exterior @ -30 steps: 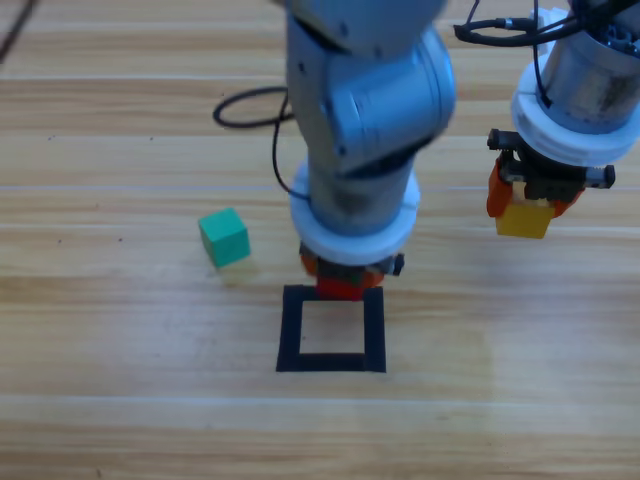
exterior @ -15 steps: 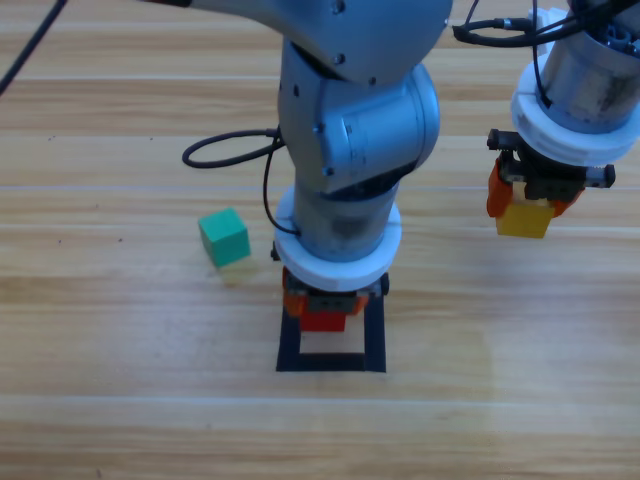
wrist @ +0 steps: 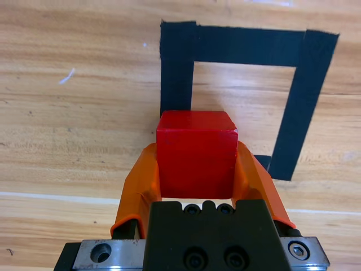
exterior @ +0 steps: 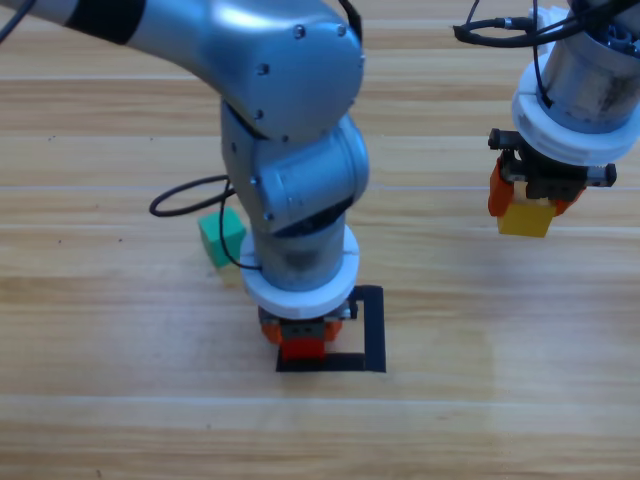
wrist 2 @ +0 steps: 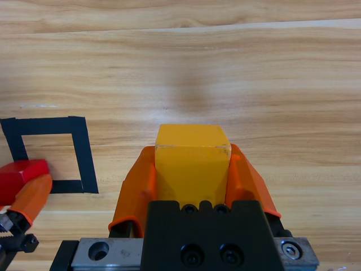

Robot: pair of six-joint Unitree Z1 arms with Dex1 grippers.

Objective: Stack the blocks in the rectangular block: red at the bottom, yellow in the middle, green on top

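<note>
**Red cube held over the tape's corner, yellow waiting**

The green cube (exterior: 220, 238) sits free on the table beside the left arm. The left gripper (wrist: 197, 169) pinches the red cube (wrist: 196, 153) by two flat sides; it looks light, rigid and easy to hold. Ahead of its jaws lies the tape square (wrist: 293, 113), whose open centre is off to one side. The right gripper (wrist 2: 191, 169) clamps the yellow cube (wrist 2: 192, 158), well apart.
</note>
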